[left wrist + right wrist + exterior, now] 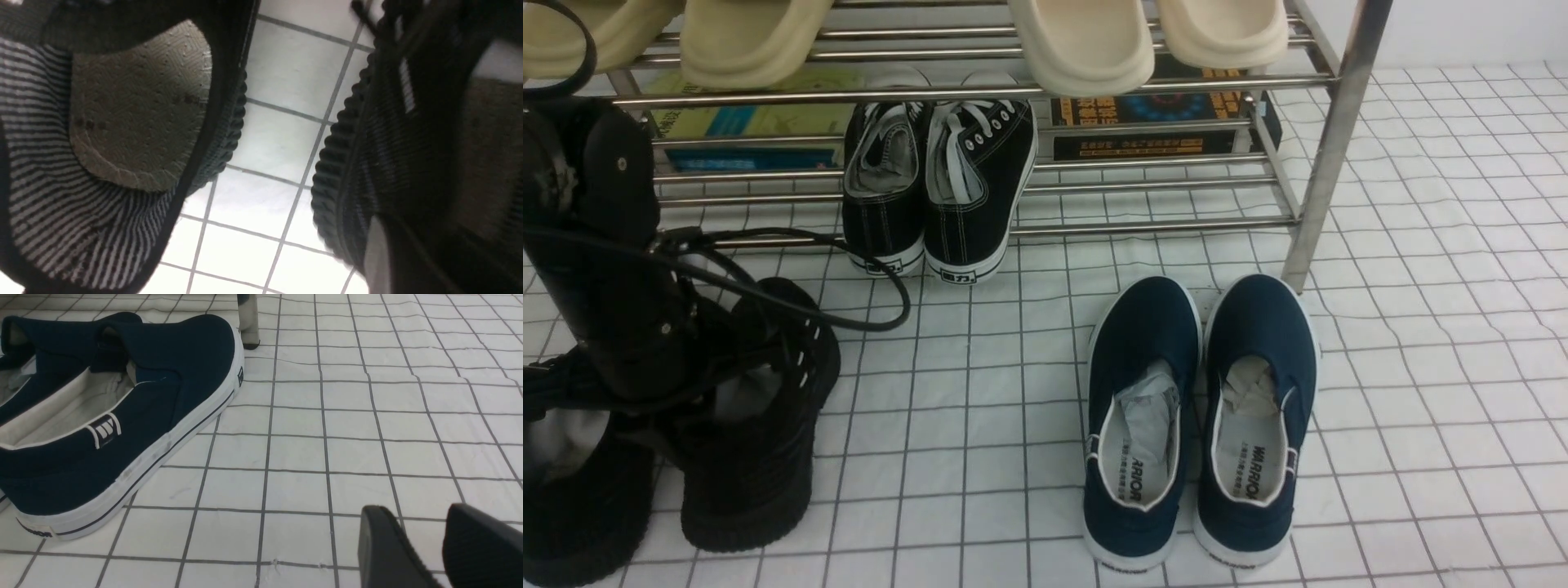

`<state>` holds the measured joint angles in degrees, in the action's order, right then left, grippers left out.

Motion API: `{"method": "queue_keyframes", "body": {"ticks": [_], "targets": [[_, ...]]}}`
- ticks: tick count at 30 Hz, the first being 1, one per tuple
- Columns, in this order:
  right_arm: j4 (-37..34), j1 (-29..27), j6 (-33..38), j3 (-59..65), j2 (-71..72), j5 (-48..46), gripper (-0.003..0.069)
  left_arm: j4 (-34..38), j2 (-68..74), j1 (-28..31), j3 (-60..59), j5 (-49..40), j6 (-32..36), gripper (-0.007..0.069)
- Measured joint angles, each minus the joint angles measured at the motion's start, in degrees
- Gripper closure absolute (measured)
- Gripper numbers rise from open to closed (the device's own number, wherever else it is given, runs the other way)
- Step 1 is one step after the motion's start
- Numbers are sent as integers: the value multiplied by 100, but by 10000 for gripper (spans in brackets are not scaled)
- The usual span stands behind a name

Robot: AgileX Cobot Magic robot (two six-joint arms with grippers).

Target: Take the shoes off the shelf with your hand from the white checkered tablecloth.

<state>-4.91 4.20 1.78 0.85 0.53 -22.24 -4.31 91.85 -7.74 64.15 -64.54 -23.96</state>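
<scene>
Black knit sneakers (pixel 760 498) sit nearest the cam in the front view, side by side on the white checkered tablecloth (pixel 980 457), L side, in front of the steel shoe rack (pixel 1319 163). So the task's pair is off the shelf; prob. nearly done, w/ release + tidy-up the step in hand. L arm (pixel 621 269) reaches down over them, its end effector (pixel 698 408) among the dark uppers, a black cable (pixel 870 325) looping out past it. Navy slip-ons (pixel 1143 457) are well apart on the cloth; black lace-ups (pixel 968 196) are on the lower tier, cream clogs (pixel 1086 41) on the upper.

L wrist view: the two sneakers w/ a strip of cloth between, soles apart. One blurry fingertip (pixel 378 257) shows against the dark knit; can't tell if the jaws are apart, together or clamped on the upper. Best bet: open fully, check the knit isn't snagged, then lift straight up before going sideways, else the shoe may tip or drag. Soft collar may cling, so go slow; watch the cable vs. the rack too.

R wrist view: R end effector (pixel 416 512) has its fingers apart, nothing between but cloth behind, near the slip-ons. Keep it parked, no need for it now.
</scene>
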Motion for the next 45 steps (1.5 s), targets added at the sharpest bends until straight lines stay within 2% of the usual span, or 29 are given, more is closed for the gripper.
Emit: {"method": "queue_keyframes", "body": {"ticks": [7, 9, 11, 13, 14, 17, 18, 21, 23, 26, 27, 30, 34, 37, 45], "targets": [[0, 0, 0, 0, 0, 0, 420, -205, -227, 0, 0, -43, 215, 292], [0, 0, 0, 0, 0, 0, 420, -282, -366, 0, 0, -79, 225, 281], [0, 0, 0, 0, 0, 0, 420, -398, -674, 0, 0, -217, 338, 289], [0, 0, 0, 0, 0, 0, 420, -462, -1215, -4, 0, -466, 690, 376], [0, 0, 0, 0, 0, 0, 420, -462, -1299, -4, 0, -476, 767, 384], [0, 0, 0, 0, 0, 0, 420, -397, -1841, -4, -5, -535, 1356, 490], [0, 0, 0, 0, 0, 0, 420, -229, -2251, -4, -84, -535, 1739, 559], [0, 0, 0, 0, 0, 0, 420, 319, -3092, -4, -467, -552, 2211, 615], [0, 0, 0, 0, 0, 0, 420, 710, -3697, -4, -880, -357, 2396, 623], [0, 0, 0, 0, 0, 0, 420, 1196, -4758, -4, -1758, 597, 2530, 623], [0, 0, 0, 0, 0, 0, 420, 1311, -5187, -4, -2127, 1200, 2545, 623], [0, 0, 0, 0, 0, 0, 420, 1465, -6117, -4, -2883, 2268, 2571, 623], [0, 0, 0, 0, 0, 0, 420, 1495, -7184, -4, -3602, 3043, 2575, 623], [0, 0, 0, 0, 0, 0, 420, 1439, -7586, -4, -3819, 3094, 2581, 623], [0, 0, 0, 0, 0, 0, 420, 684, -8200, -4, -4063, 2886, 2596, 623]]}}
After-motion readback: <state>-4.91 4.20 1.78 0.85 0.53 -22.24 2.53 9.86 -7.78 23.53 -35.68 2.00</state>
